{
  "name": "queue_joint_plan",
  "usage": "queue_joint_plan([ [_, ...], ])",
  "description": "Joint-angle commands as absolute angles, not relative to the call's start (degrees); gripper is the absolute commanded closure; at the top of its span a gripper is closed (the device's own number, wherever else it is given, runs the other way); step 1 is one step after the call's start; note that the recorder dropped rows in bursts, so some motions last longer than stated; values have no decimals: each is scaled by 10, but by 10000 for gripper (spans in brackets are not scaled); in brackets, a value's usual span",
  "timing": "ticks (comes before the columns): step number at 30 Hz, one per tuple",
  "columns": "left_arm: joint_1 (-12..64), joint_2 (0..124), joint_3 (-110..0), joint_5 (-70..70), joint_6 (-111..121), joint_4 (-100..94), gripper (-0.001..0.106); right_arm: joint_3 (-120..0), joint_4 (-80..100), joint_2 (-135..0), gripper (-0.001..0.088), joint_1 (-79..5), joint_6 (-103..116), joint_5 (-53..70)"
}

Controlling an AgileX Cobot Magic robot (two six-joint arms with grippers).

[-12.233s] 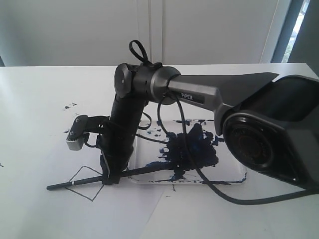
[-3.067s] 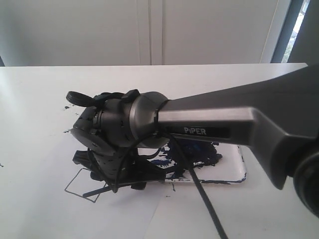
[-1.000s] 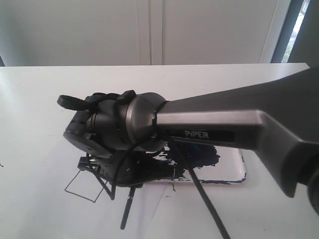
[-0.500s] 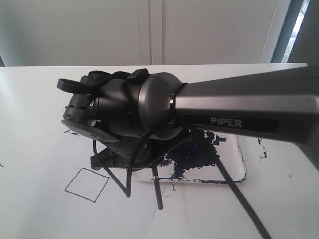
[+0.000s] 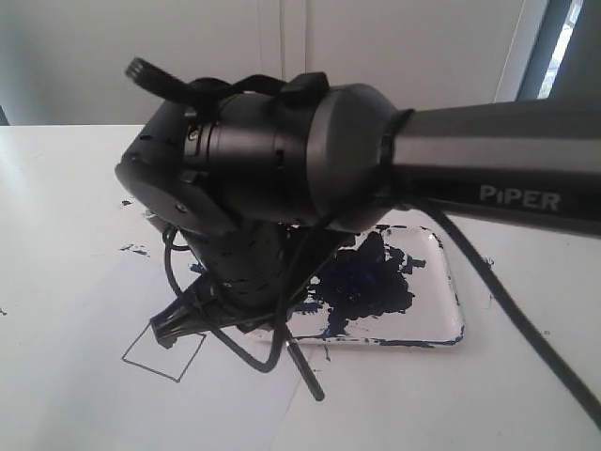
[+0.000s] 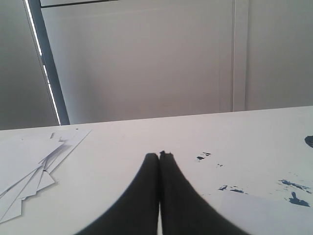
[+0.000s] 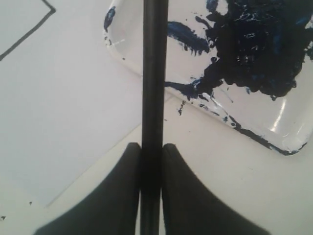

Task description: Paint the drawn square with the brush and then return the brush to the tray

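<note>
My right gripper [image 7: 152, 147] is shut on the black handle of the brush [image 7: 154, 73]. The handle runs past the fingertips over the near corner of the tray [image 7: 288, 125]. The tray is white, with a big dark blue-black paint blob [image 7: 254, 44]; the brush tip is out of view. In the exterior view the handle's end [image 5: 308, 374] sticks out below the right arm's bulky wrist [image 5: 272, 160], in front of the tray [image 5: 441, 282]. The drawn square [image 5: 160, 357] lies left of it on the paper, white inside and partly hidden. My left gripper [image 6: 159, 155] is shut on nothing.
A sheet of white paper [image 7: 63, 122] lies under the square, its edge beside the tray. Paint specks [image 5: 136, 250] dot the table. Loose white sheets [image 6: 29, 166] lie fanned out near the left gripper. The right arm's cable [image 5: 526, 319] hangs across the tray side.
The right gripper, still holding the brush, has lifted off the square and swung right toward the tray. The wrist has risen closer to the camera. The square looks white inside.
</note>
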State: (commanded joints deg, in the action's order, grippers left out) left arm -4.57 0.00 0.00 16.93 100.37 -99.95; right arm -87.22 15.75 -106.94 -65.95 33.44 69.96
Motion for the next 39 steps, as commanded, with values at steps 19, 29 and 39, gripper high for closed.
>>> queue_joint_plan([
  [19,-46,0,0,169,1004,-999,1053,-854,59,-987,868,-564,235,700],
  [29,-46,0,0,169,1004,-999,1053,-722,40,-915,868,-537,221,700],
  [39,-46,0,0,169,1004,-999,1053,-634,21,-873,868,-536,222,700],
])
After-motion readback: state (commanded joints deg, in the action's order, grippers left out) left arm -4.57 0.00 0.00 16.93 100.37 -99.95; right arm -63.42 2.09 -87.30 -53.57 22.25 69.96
